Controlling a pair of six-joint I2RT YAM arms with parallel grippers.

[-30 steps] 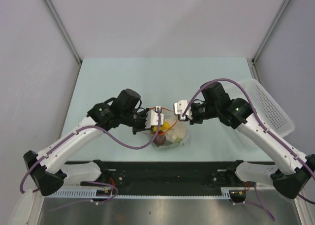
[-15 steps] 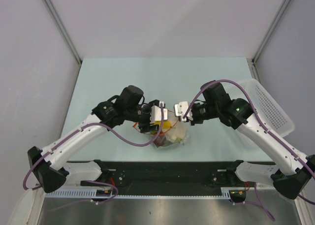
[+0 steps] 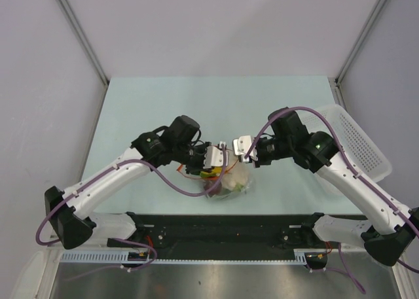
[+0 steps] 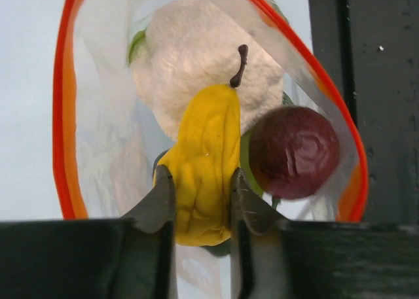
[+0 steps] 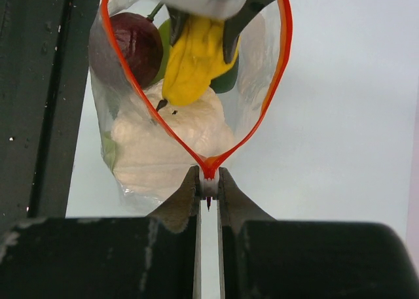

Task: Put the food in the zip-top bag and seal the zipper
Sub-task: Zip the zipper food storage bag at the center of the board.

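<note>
The clear zip-top bag (image 3: 232, 181) lies near the table's front edge, its orange-red zipper (image 4: 60, 116) spread wide open. My left gripper (image 4: 200, 188) is shut on a yellow food piece (image 4: 203, 161) and holds it in the bag's mouth. Inside the bag lie a pale cream piece (image 4: 196, 63), a dark red round piece (image 4: 293, 152) and some green food (image 5: 226, 82). My right gripper (image 5: 208, 184) is shut on the white slider at the zipper's end (image 5: 208, 165), holding that corner up. Both grippers meet over the bag in the top view: left (image 3: 213, 156), right (image 3: 241, 146).
A white perforated basket (image 3: 360, 142) stands at the table's right edge. The black frame (image 3: 222, 230) runs along the front edge right beside the bag. Grey walls enclose the table on three sides.
My left gripper has moved slightly right over the bag's open mouth and closed on the yellow piece. The right gripper has kept its hold on the zipper end.
</note>
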